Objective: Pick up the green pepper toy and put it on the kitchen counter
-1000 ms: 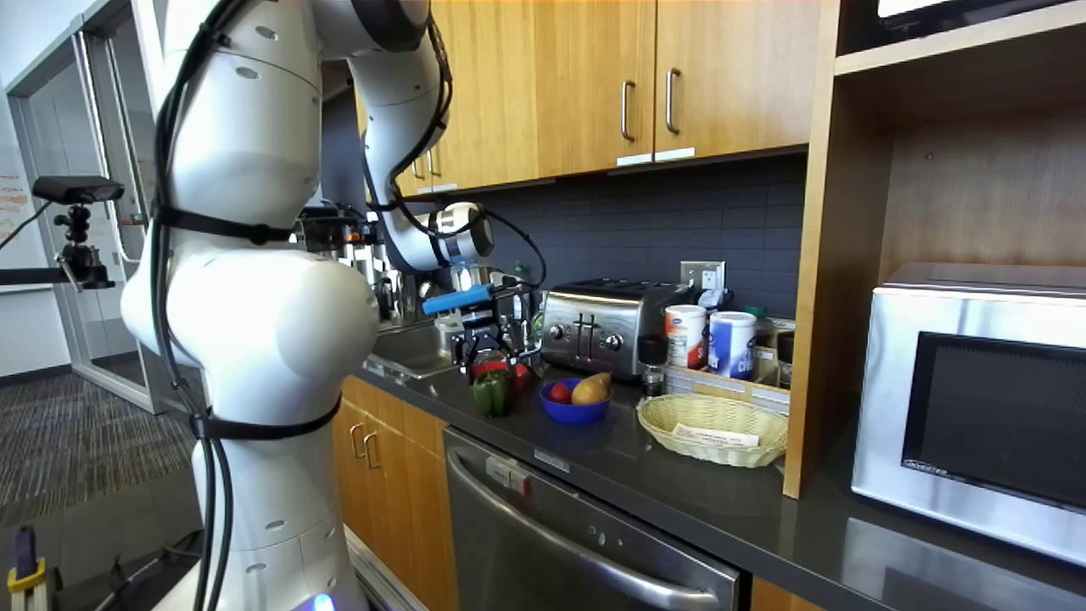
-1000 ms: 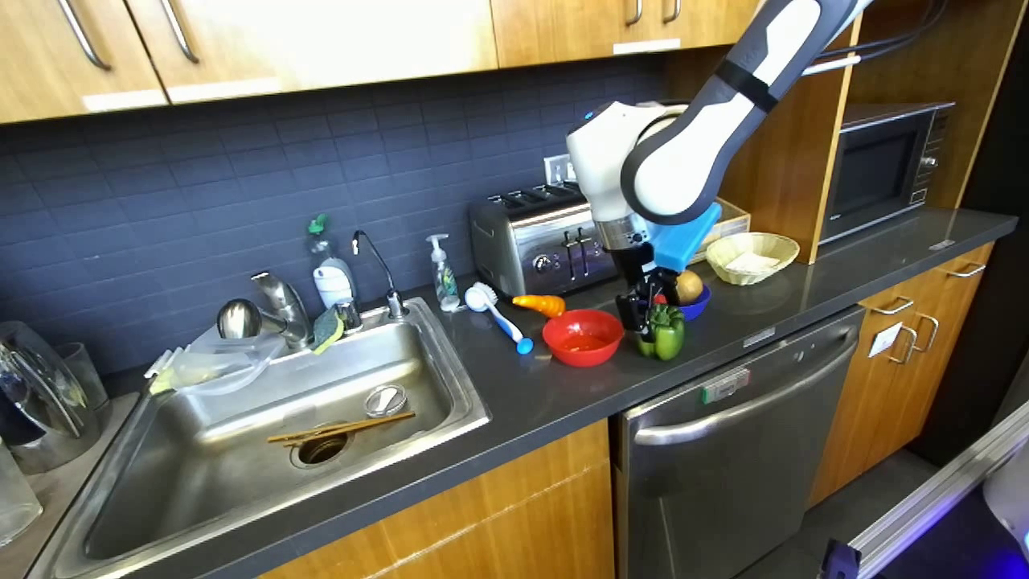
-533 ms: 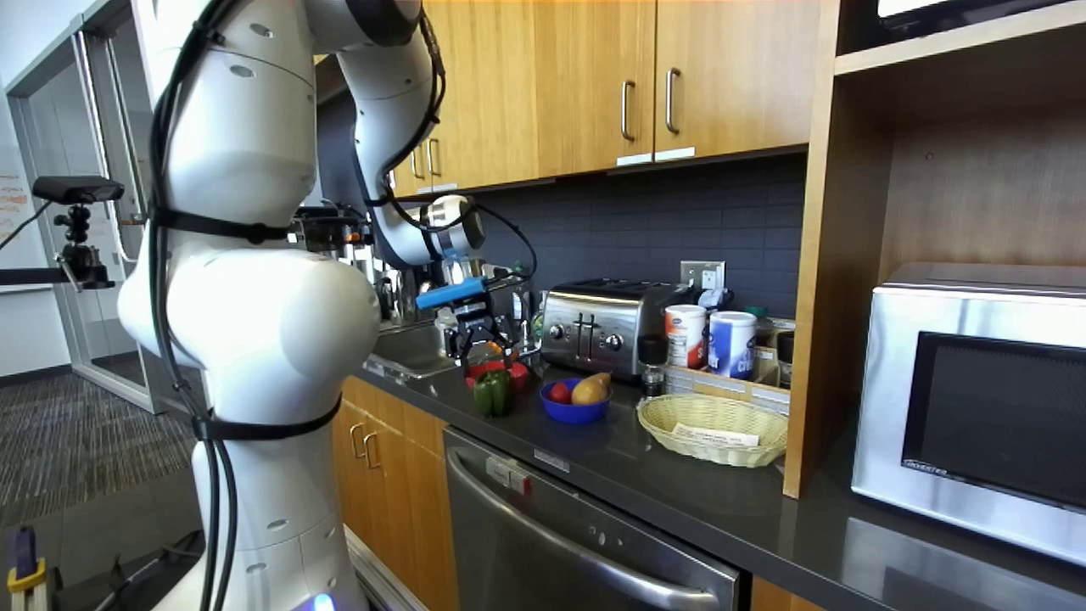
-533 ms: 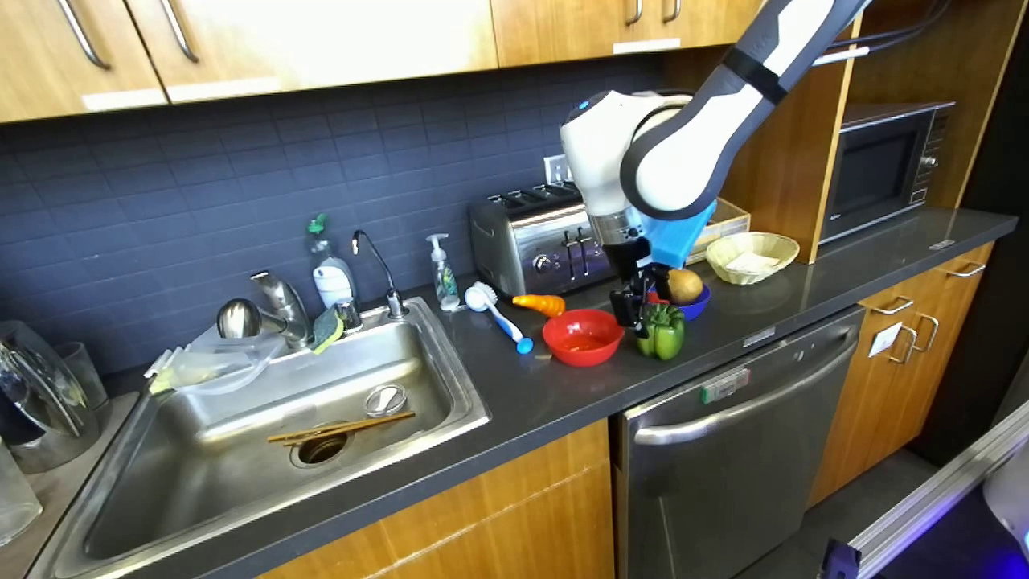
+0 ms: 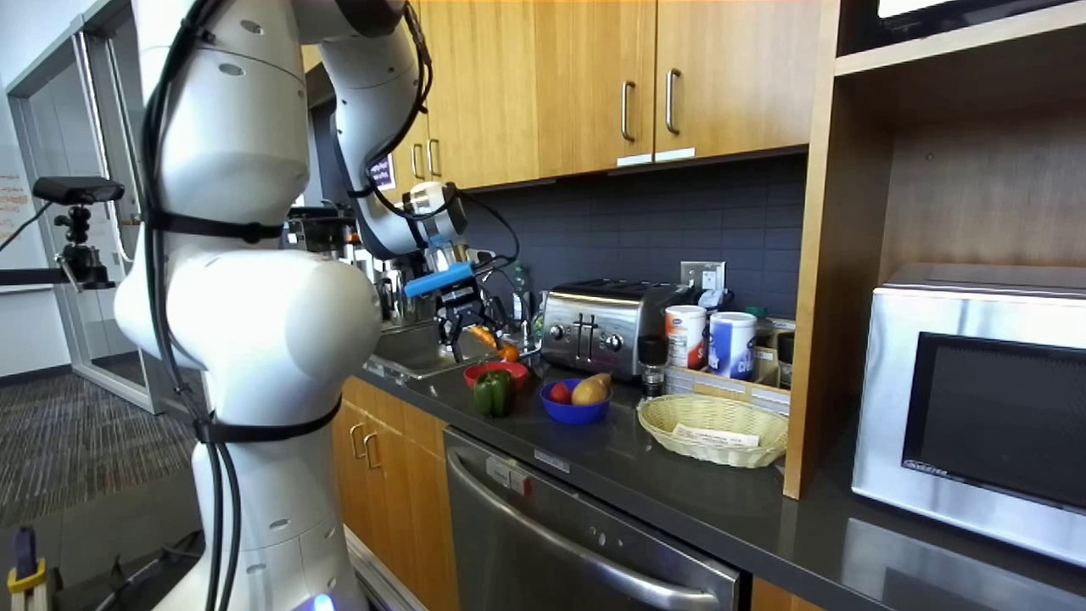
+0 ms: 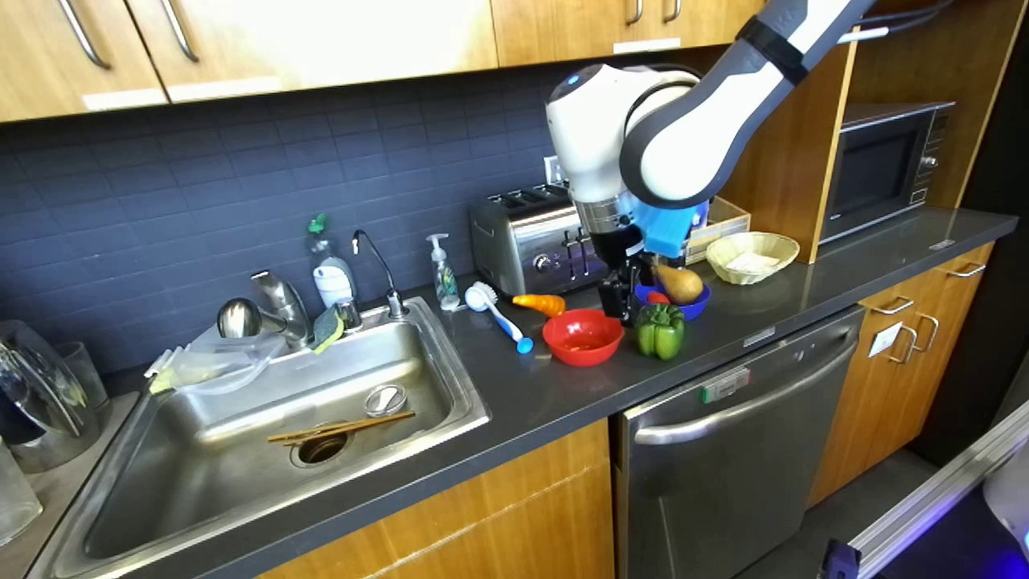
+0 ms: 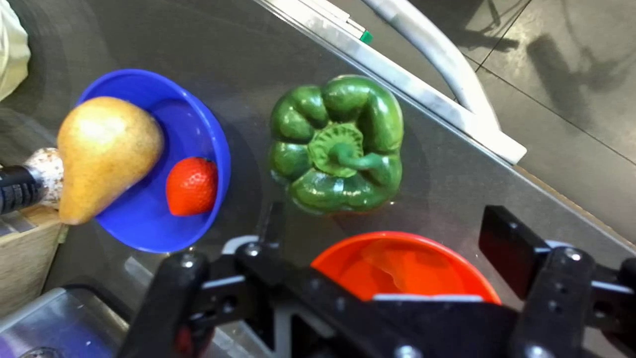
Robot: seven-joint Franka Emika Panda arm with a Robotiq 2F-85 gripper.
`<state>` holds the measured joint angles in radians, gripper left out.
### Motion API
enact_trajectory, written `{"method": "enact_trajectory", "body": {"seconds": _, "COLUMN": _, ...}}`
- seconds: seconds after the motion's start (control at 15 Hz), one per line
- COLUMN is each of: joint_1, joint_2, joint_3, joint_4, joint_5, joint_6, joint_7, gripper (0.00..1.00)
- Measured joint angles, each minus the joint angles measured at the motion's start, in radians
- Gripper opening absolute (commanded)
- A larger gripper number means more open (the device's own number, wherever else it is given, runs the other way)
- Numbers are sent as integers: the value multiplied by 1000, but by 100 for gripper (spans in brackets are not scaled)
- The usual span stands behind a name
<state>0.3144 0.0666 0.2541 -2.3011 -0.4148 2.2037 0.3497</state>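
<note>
In an exterior view, the green pepper (image 6: 661, 331) stands on the surface (image 6: 522, 394), right of the red bowl (image 6: 583, 339). The pincer (image 7: 385, 228) is spread wide, holding nothing.

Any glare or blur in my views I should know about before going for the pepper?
Wrist view: pepper fairly sharp with small highlights, one finger blurred; in an exterior view, a cabinet door washed out nearly white; also in an exterior view, the counter mirroring the microwave.
</note>
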Motion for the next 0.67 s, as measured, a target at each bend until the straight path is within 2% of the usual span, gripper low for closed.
{"method": "enact_trajectory", "body": {"seconds": 0.67, "joint_1": 21, "joint_2": 91, "joint_3": 12, "joint_4": 114, "joint_5": -52, "joint_6": -9, "joint_7": -19, "gripper": 100}}
